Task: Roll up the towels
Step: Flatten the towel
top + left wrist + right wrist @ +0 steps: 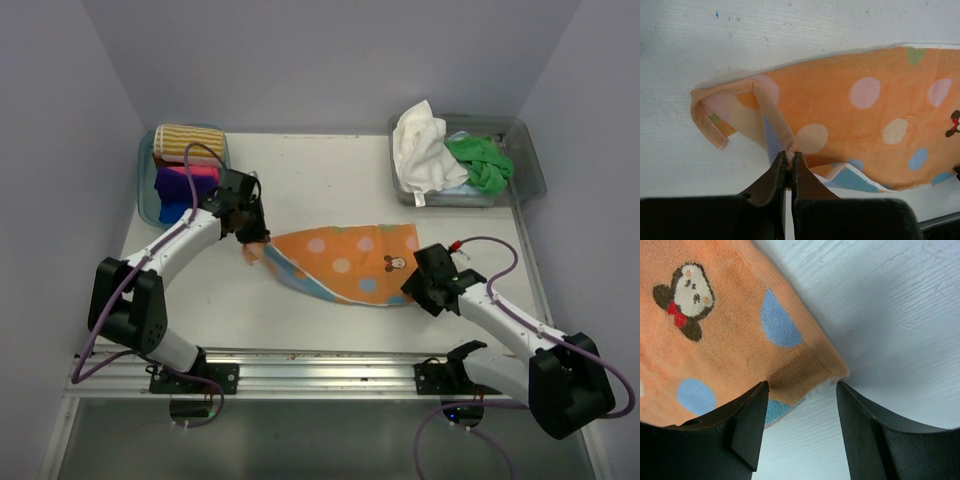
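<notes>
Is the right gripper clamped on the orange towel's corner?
No, the right gripper stands open, jaws either side of a corner of the orange towel.

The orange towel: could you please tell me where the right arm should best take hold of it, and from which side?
On the orange towel, probably its right-hand corner, approached low from the near right: it lies flat just ahead of the open right jaws, while the left jaws pinch the opposite end.

Orange towel (850,115) cropped by left wrist view's edge, fold hidden inside left end effector (788,156)
</notes>
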`<state>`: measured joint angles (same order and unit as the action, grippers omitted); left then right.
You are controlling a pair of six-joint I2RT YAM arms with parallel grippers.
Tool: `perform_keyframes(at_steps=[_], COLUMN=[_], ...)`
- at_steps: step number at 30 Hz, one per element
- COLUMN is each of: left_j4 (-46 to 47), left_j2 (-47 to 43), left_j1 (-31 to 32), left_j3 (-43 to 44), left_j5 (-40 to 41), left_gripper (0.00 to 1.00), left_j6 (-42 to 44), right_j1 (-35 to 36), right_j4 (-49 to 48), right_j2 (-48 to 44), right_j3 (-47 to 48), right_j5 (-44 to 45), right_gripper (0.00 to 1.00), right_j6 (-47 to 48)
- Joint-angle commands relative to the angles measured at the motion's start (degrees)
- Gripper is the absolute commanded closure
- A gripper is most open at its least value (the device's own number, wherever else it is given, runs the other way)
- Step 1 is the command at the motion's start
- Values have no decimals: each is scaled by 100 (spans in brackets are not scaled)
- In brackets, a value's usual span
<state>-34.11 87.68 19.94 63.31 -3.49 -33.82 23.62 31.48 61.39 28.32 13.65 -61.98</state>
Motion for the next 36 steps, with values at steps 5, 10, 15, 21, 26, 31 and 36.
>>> perform_keyframes(at_steps=[5,10,15,21,26,31,36], left_j4=[256,220,290,282,256,247,177], left_j2=[-260,-295,-278,-181,-190,-216,-330], left_j1=[-26,-140,-228,-228,-228,-228,-228], left_j3=[-3,-12,-20,32,24,-11,-73], left_j5=[-91,-91,-275,-311,-258,-214,-135], left_gripper=[100,100,100,100,100,100,100], left_j6=[25,60,16,34,43,34,95], right_j1=[-15,-15,-6,-15,-6,-15,-15], right_j4=[-81,-37,-64,-54,-388,-425,76], right_j2=[216,-231,-400,-347,-92,242,-529], right_j3=[-124,-387,-415,-449,-564,-371,-230], right_j5=[525,507,525,490,437,533,735], right_gripper=[41,41,41,39,51,99,100], right_j6=[-534,-737,-605,-658,-755,-755,-597])
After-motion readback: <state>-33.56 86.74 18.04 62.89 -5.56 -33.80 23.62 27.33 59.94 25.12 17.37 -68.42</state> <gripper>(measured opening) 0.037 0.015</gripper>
